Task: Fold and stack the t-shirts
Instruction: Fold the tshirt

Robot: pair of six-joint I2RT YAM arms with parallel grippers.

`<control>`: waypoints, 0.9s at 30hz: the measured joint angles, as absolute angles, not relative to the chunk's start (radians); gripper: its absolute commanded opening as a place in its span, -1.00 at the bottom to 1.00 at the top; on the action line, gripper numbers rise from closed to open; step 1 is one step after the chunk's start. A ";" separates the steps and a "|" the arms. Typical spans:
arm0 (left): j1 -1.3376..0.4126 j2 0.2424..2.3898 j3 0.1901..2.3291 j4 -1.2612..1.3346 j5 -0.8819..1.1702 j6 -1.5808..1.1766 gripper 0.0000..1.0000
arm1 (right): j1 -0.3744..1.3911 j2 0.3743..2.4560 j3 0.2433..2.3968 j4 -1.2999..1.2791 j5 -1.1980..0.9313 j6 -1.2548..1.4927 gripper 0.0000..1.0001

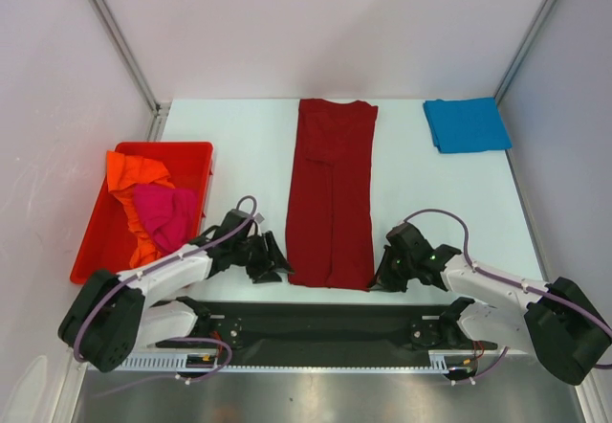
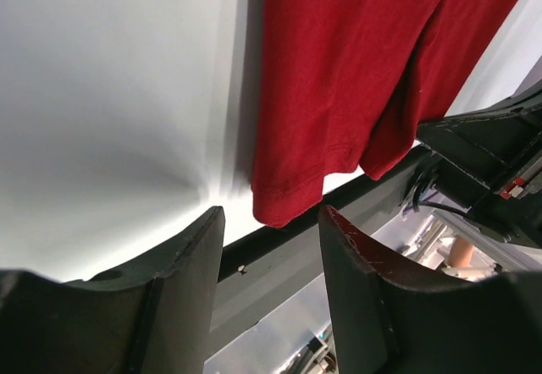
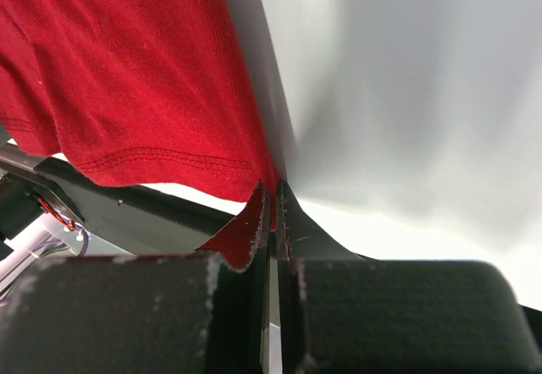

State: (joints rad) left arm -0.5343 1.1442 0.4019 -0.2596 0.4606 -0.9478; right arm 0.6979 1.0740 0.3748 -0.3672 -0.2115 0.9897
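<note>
The dark red t-shirt (image 1: 332,193) lies flat in the middle of the table, folded into a long strip running front to back. My left gripper (image 1: 271,262) is open beside its near-left corner; in the left wrist view the corner (image 2: 288,196) lies just ahead of the gap between the fingers of that gripper (image 2: 273,215), not touching them. My right gripper (image 1: 381,278) is shut on the near-right corner, and the right wrist view shows the hem (image 3: 169,158) pinched at that gripper's tips (image 3: 273,189). A folded bright blue t-shirt (image 1: 466,124) lies at the back right. Orange (image 1: 134,172) and magenta-pink (image 1: 164,214) t-shirts lie crumpled in the bin.
A rigid red plastic bin (image 1: 194,155) stands at the left side of the table. A black mounting rail (image 1: 325,322) runs along the near edge between the arm bases. Light walls close in the table on the left, back and right.
</note>
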 measured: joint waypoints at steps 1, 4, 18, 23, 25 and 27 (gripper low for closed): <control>-0.539 1.158 0.402 -0.248 0.463 -0.955 0.09 | 0.698 1.074 0.375 -0.368 -0.212 0.989 -1.00; -0.553 1.183 0.395 -0.216 0.476 -0.974 0.08 | 0.698 1.074 0.376 -0.369 -0.212 0.985 -1.00; -0.576 1.256 0.387 -0.136 0.485 -1.004 -0.18 | 0.698 1.067 0.378 -0.390 -0.211 0.983 -1.00; -0.582 1.276 0.387 -0.130 0.491 -1.002 -0.41 | 0.698 1.060 0.379 -0.403 -0.211 0.982 -1.00; -0.583 1.276 0.386 -0.125 0.497 -1.001 -0.57 | 0.698 1.060 0.379 -0.404 -0.211 0.982 -1.00; -0.583 1.275 0.385 -0.122 0.501 -0.999 -0.99 | 0.698 1.058 0.379 -0.406 -0.210 0.982 -1.00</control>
State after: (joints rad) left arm -0.5835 1.2755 0.3851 -0.1223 0.5011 -0.9993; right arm 0.6979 1.0580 0.3786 -0.4061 -0.2104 0.9821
